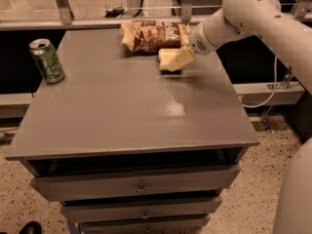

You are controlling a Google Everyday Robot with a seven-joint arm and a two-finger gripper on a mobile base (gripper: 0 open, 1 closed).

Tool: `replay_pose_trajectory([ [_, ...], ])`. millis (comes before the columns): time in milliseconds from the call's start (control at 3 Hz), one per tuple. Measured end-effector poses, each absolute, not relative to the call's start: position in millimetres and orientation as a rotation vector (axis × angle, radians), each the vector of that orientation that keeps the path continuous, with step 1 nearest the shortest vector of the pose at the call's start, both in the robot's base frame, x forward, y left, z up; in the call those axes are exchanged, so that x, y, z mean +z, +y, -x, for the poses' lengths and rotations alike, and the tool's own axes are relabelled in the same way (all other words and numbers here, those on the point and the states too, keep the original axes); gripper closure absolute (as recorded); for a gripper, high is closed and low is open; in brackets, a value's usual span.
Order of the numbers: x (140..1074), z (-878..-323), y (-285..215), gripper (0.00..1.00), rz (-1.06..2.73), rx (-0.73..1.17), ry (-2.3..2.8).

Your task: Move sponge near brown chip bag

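The pale yellow sponge (pixel 164 57) is at the far middle of the grey table (pixel 117 116), on the surface with a dark shadow under it. It sits just in front of the brown chip bag (pixel 152 35), close to the bag's right half. My gripper (pixel 177 59) reaches in from the right on the white arm and is open at the sponge's right side. Its pale fingers (pixel 183 56) overlap the sponge. The chip bag lies flat along the far edge of the table.
A green drink can (pixel 47 61) stands upright near the table's left edge. A metal rail (pixel 87 22) runs behind the table. Drawers (pixel 139 186) are stacked below the tabletop. A cable (pixel 265 99) hangs at the right.
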State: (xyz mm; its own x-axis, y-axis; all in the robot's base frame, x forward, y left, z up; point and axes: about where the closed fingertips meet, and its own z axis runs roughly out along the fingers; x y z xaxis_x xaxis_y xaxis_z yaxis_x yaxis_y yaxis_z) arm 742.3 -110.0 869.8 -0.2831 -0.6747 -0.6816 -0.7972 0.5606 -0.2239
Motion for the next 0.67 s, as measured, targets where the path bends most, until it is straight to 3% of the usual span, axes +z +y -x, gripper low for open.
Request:
replay_pose_trajectory([
  [667, 876, -726, -115, 0.0, 1.167, 0.227, 2.0],
])
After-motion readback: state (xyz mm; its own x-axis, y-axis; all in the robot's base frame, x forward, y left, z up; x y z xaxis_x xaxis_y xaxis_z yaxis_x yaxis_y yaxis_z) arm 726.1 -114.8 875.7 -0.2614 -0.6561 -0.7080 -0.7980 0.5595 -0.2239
